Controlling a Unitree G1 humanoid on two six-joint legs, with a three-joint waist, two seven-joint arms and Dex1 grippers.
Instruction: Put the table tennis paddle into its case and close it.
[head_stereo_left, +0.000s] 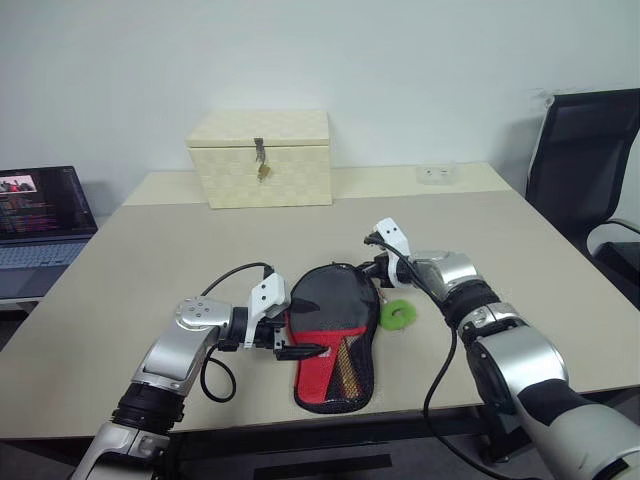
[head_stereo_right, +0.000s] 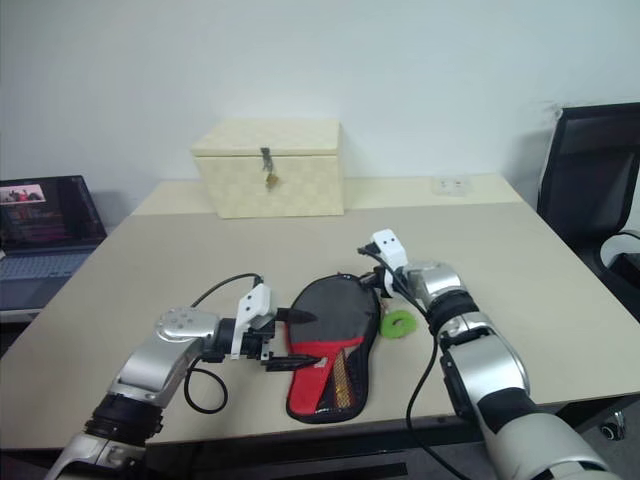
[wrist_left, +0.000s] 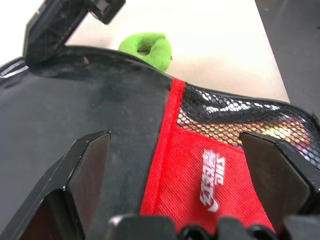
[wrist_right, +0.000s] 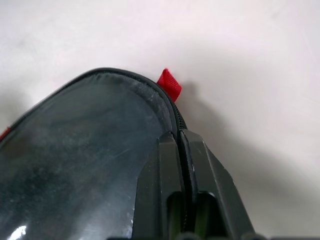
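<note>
The case (head_stereo_left: 335, 320) lies flat on the table (head_stereo_left: 500, 240), its black rounded part away from me and its red part with a white logo (wrist_left: 212, 177) and mesh pocket (wrist_left: 235, 115) toward me. My left gripper (head_stereo_left: 300, 335) is open, its fingers (wrist_left: 87, 170) spread over the case's left side at the red part. My right gripper (head_stereo_left: 378, 268) is shut on the zip line at the case's far right rim, close to a small red tab (wrist_right: 169, 84). The table tennis paddle is hidden; something pale shows faintly through the mesh.
A green ring (head_stereo_left: 399, 314) lies just right of the case, below my right gripper. A cream woven box (head_stereo_left: 265, 158) with a metal latch stands at the back. A laptop (head_stereo_left: 40, 215) sits far left, a black chair (head_stereo_left: 590, 170) far right, and a small white item (head_stereo_left: 436, 174) at the table's back edge.
</note>
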